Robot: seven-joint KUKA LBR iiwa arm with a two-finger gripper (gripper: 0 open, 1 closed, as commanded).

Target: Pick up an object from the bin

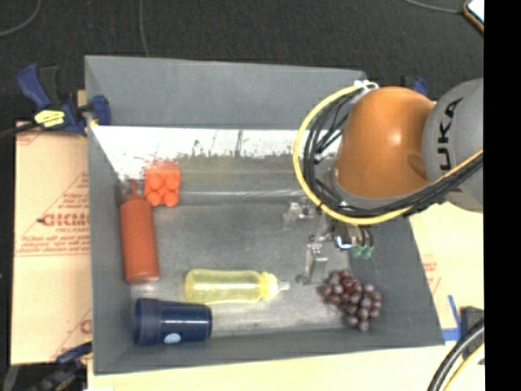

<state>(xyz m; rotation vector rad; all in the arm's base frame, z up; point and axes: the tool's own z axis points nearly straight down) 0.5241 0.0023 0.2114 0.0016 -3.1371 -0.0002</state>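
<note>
Yellow bottle (228, 287) lengthwise left-right, nozzle (281, 284) rightward

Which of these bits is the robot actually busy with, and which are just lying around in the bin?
Likely in the job: the gripper, over the grey metal bin; the bunch of dark purple grapes and the clear yellow bottle, nearest it.
Just lying about: the tall orange-red bottle, the orange studded block, the dark blue cylinder.
</note>
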